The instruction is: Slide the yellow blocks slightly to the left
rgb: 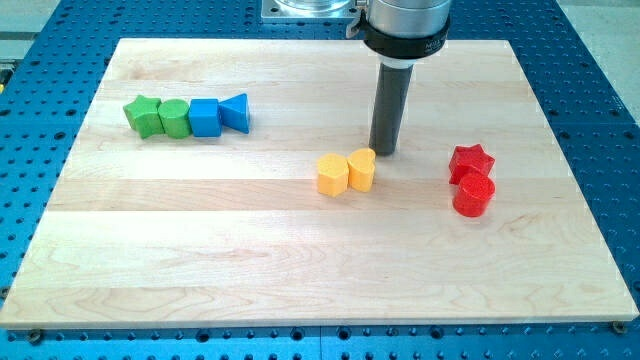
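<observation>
Two yellow blocks sit side by side near the board's middle: a yellow hexagonal block [332, 175] on the left and a yellow heart-shaped block [362, 169] touching it on the right. My tip [385, 151] rests on the board just to the upper right of the heart-shaped block, very close to its edge. The dark rod rises from there to the arm's mount at the view's top.
A row of blocks lies at the upper left: green star [142, 115], green cylinder [173, 118], blue cube [204, 117], blue triangle [236, 112]. A red star [471, 162] and red cylinder [473, 195] sit at the right. The wooden board [300, 270] lies on a blue perforated table.
</observation>
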Robot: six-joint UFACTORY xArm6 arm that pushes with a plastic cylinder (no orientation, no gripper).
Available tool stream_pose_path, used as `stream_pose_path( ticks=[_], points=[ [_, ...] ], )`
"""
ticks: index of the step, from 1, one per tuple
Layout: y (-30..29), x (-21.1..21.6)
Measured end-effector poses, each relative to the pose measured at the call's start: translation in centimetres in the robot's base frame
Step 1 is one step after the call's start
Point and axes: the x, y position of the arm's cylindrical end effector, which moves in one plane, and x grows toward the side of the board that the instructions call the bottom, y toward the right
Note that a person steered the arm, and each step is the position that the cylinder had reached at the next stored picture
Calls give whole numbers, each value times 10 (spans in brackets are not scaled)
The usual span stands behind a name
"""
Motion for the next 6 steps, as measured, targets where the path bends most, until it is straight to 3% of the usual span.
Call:
stream_pose_path(
  ticks=[2,4,6],
  points=[
    [31,21],
    [-27,22],
    [9,24]
  ],
)
